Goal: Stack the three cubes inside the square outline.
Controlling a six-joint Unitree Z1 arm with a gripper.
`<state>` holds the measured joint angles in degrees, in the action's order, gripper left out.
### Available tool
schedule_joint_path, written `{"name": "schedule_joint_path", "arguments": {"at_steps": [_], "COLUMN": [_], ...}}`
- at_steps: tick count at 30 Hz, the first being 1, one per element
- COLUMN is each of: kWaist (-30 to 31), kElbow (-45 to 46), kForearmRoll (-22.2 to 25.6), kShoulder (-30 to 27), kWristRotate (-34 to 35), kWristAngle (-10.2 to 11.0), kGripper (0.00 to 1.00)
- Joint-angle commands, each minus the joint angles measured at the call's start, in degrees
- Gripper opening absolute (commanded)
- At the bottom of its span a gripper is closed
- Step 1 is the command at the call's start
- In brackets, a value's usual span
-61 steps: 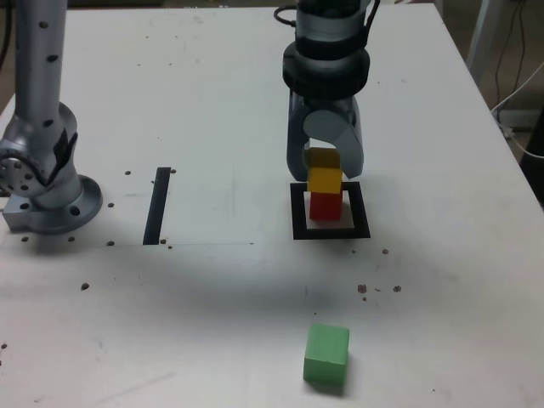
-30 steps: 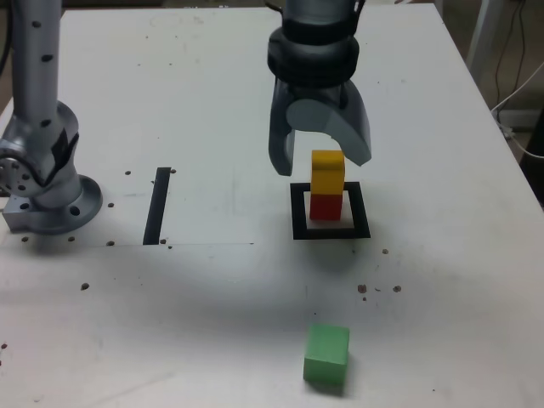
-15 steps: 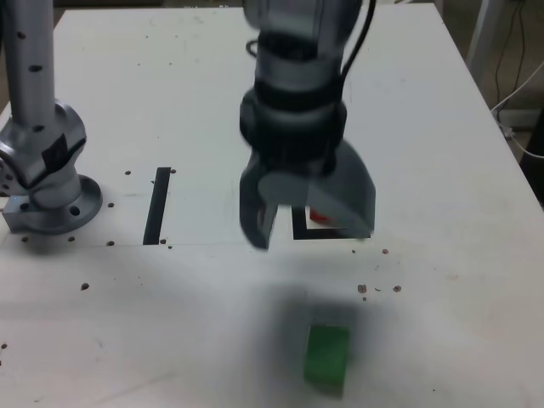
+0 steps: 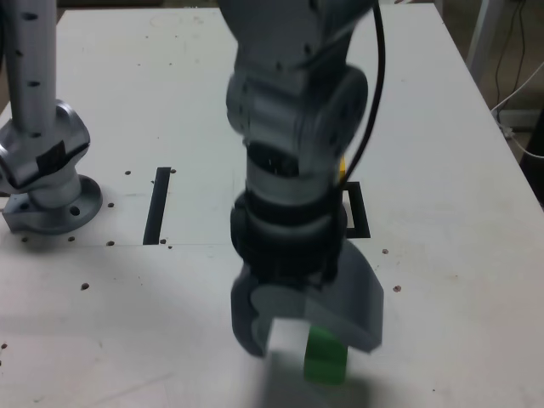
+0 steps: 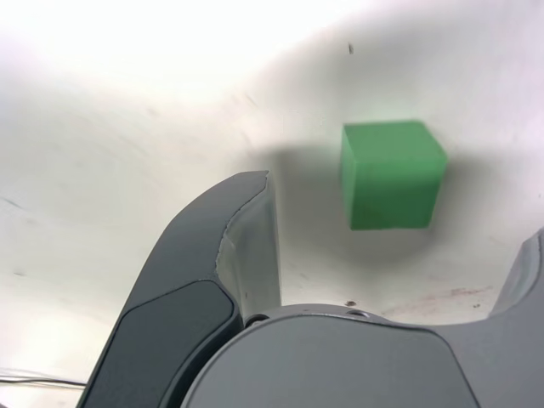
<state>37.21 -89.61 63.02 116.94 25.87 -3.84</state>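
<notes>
Near 6 o'clock in the exterior view, find the green cube point(image 4: 325, 364), with the gripper point(image 4: 312, 350) spread wide above it, holding nothing. Could bump a top corner and tip or push the cube by coming down off to one side. Could also pinch it crooked by closing at a slant, then set it down badly. Farther off, toward 12 o'clock from the green cube, spot a bit of the yellow cube point(image 4: 342, 167) by the square outline point(image 4: 360, 212). Cannot tell how well stacked, with the arm point(image 4: 293, 119) in the way, or see the red cube at all. Might knock the yellow cube over by swinging back too low. Up close, looks plain, flat-sided and dull green, with sharp corners. Above it, see smooth grey fingers, curved like hooks, one with a rough inner edge. Farther away, find flat black edging on a shiny white table point(image 4: 204, 297) with dark specks.
</notes>
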Motion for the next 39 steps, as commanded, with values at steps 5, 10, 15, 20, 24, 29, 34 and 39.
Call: {"name": "schedule_joint_path", "arguments": {"at_steps": [5,10,15,20,24,29,34,39], "kWaist": [0.91,0.34,-0.64,-1.12,-1.5,-1.78,-1.79,-1.79], "kElbow": [-0.38,-0.79,-1.09,-1.54,-1.93,-2.24,-2.66,-2.58], "kForearmRoll": [-2.05,-1.37,-0.58,-0.61,-0.57,-0.5,-0.2,-0.37], "kShoulder": [2.6,4.2,5.53,6.5,6.85,6.79,6.49,6.2], "kWristRotate": [1.8,1.59,0.55,-0.68,-1.82,-2.13,-2.14,-2.14], "kWristAngle": [-0.75,-0.13,0.69,0.95,1.44,1.74,2.6,2.98], "kGripper": [0.98,0.95,0.89,0.81,0.72,0.59,0.43,0.32]}}
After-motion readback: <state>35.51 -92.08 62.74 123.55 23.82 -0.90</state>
